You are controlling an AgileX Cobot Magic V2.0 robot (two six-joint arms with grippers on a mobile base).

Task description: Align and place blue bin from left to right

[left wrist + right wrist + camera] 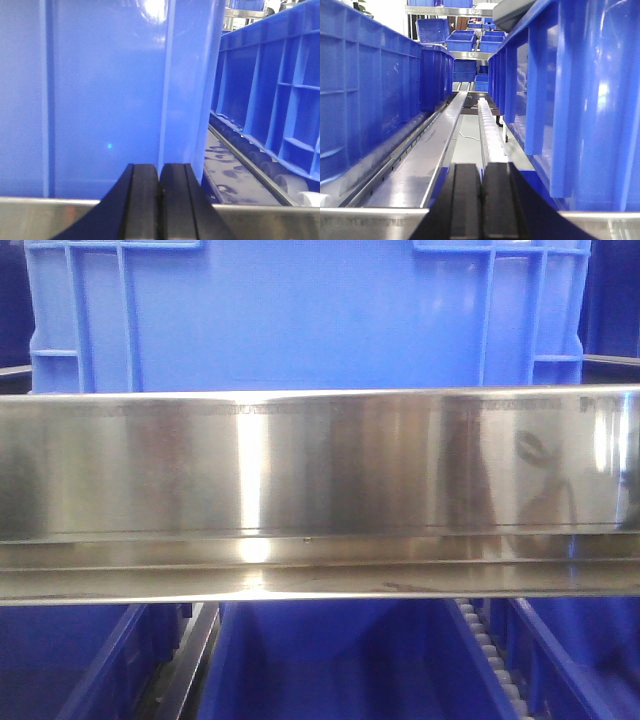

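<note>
I see the blue bin [300,320] at 12 o'clock, behind the steel rail [320,470] | left gripper [159,175]: fingers pressed together on nothing, blue bin wall close ahead from 9 to 12 o'clock | right gripper [481,175]: fingers together on nothing, roller track [487,125] at 12 o'clock

Blue bin [300,320]: no text, label or number legible on its walls.
Steel rail [320,470]: faint marks along the upper edge, too blurred to read.
Stacked bins on far shelf [460,41]: no markings legible from here.
</note>
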